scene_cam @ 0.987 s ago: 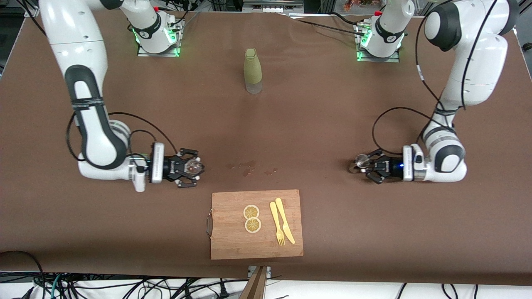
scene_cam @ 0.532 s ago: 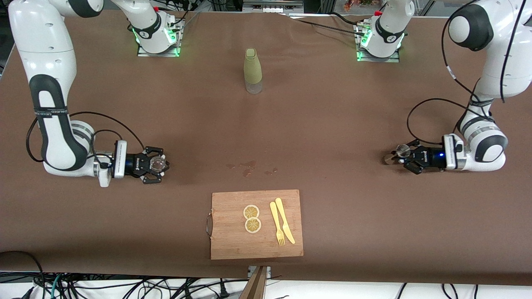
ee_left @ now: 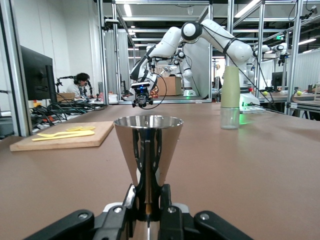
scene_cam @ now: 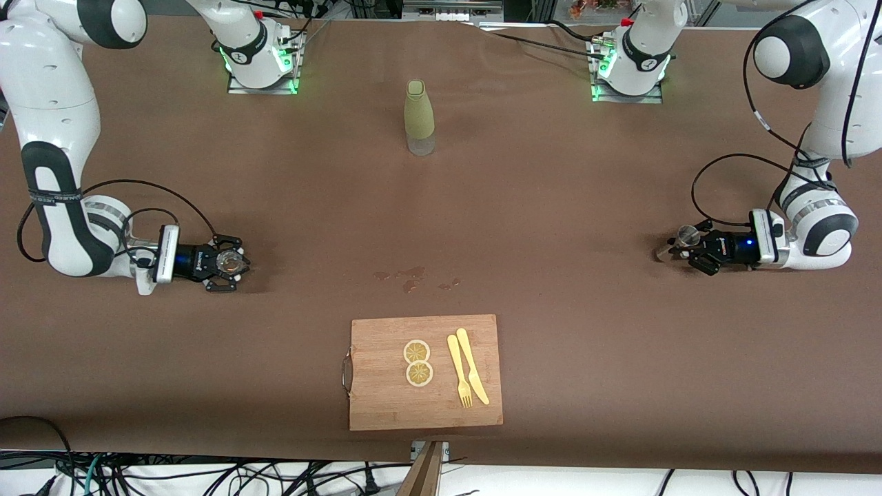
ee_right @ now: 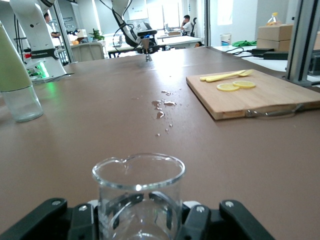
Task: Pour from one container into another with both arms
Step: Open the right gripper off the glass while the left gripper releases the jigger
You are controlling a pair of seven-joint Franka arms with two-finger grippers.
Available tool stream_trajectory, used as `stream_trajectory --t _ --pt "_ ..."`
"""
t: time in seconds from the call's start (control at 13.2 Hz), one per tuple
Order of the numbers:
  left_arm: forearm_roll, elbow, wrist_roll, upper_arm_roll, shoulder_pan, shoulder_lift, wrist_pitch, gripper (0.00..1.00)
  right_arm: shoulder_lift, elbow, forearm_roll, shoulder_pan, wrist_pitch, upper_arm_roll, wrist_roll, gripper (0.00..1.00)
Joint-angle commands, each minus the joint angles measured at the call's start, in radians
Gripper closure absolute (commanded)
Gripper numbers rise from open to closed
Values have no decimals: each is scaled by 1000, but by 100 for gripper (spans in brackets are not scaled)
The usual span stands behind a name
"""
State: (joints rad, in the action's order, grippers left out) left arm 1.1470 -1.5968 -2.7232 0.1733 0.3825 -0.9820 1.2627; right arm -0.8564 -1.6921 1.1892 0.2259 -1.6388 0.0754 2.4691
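Our left gripper (scene_cam: pixel 691 246) clamps a steel cone cup (ee_left: pixel 148 150); right gripper (scene_cam: pixel 229 262), at three o'clock, well apart, clamps a glass beaker (ee_right: pixel 138 192).

You saw both white arms low at their own table ends: the left gripper (scene_cam: pixel 679 244) clasped a steel cone cup (ee_left: pixel 148 150), the right gripper (scene_cam: pixel 231 262) a glass beaker (ee_right: pixel 138 192).

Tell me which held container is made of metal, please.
The conical cup in the left gripper; the right gripper holds a clear glass beaker.
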Motion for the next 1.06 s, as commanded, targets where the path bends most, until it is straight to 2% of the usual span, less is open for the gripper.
stream_trajectory --t 0.0,0.23,0.3,0.46,0.53,0.68,0.76,0.84,0.99 --pt "-32 6 -96 6 1 -17 -23 100 -44 9 -10 30 17 -17 21 94" --pt "-35 8 -110 8 1 -35 -19 100 -72 14 -2 38 7 -17 40 94" --pt "-35 8 -110 8 1 -43 -16 100 -85 20 -2 38 7 -17 40 91" --pt "-35 8 -109 29 -2 -49 -12 100 -92 28 1 38 10 -17 39 42" --pt "-35 8 -109 32 -5 -49 -2 98 -90 28 1 39 19 -17 31 0" --pt "-35 8 -106 34 -5 -49 35 76 -89 28 -8 58 19 -17 30 0" --pt "-35 8 -104 32 -5 -47 40 60 -85 28 -13 64 20 -17 28 0" --pt "-35 8 -104 32 -7 -47 41 1 -84 25 -17 73 23 -17 27 0" --pt "-33 9 -86 34 -10 -44 43 0 -81 26 -51 96 40 -16 24 0"
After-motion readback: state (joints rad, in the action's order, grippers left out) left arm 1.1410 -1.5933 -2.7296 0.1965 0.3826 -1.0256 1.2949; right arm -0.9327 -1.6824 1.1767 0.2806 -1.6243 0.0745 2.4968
